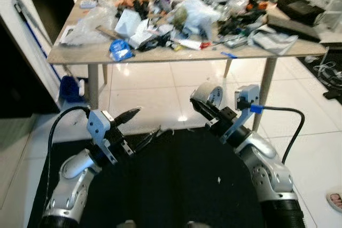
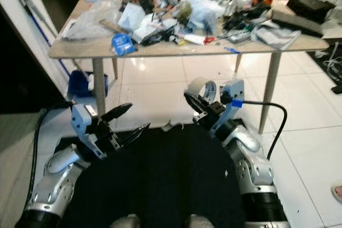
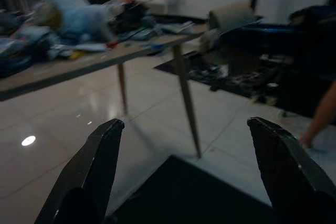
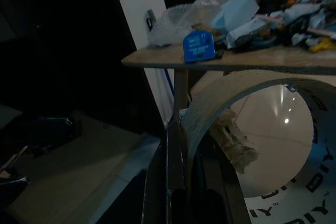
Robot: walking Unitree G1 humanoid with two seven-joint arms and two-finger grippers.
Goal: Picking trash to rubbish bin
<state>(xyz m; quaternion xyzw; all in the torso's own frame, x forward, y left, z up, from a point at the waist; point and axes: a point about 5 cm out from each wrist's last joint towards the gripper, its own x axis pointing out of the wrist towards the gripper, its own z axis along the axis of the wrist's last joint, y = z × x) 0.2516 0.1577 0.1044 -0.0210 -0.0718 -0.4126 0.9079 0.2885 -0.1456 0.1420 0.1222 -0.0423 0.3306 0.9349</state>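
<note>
Cardboard-cored tape roll (image 1: 208,95) pinched through its ring by right gripper (image 1: 206,111), held over black mat (image 1: 176,180) near cluttered table (image 1: 80,52). Likely light, stiff, crushable; rim grip suits. Left gripper (image 1: 143,125) spread wide, empty.

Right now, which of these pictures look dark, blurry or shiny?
Right wrist view: dim on the left, while the table clutter, wall strip and shiny floor catch light. Left wrist view: soft and smeared, clutter on the table unsharp. Both eye views: bright, with ceiling light glare on the glossy floor tiles.
</note>
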